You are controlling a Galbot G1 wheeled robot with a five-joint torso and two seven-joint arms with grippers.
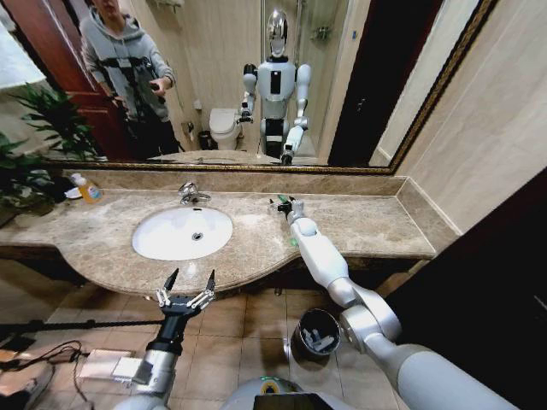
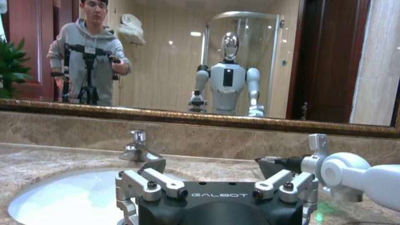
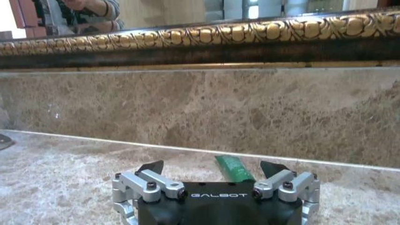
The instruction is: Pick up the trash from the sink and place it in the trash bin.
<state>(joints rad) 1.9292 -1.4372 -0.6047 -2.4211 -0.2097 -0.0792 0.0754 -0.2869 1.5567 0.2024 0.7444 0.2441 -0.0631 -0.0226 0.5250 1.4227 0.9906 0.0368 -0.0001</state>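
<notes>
Between the spread fingers of the right end effector (image 3: 212, 174), wrist view reveals a green stick (image 3: 233, 168); left end effector (image 1: 189, 285) hangs released.

We read one word, "GALBOT", in pale capitals on the dark housing of the left gripper (image 2: 216, 185) in the left wrist view, just below its two metal finger mounts. The same word stood on the housing of the right gripper (image 3: 216, 169) in the right wrist view. We could make out no other writing, number or sign on anything else.
</notes>
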